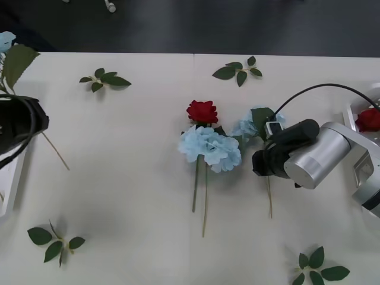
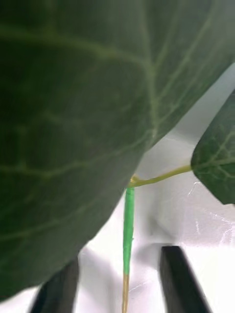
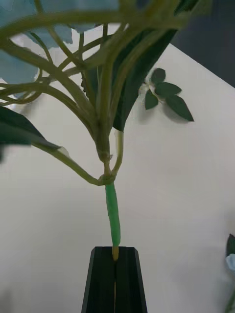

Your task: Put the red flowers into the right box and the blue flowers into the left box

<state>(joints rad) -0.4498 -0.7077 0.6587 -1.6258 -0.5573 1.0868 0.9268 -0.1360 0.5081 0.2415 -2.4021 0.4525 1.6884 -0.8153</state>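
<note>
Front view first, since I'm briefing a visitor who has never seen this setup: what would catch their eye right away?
Mid-table, a red rose sits just behind a fluffy blue flower, their stems trailing toward the robot. Just to their right, the right gripper is at a second blue flower, open fingers either side of its stem. At the table's left edge, the left gripper is shut on a third blue flower's stem.

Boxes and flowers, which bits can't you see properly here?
- Left box: front view, cut by the edge, under the left hand.
- Right box: front view, cut by the edge.
- Blue flower: front view, the right arm covers part.
- Its bloom: right wrist view, big leaf hides it.
</note>
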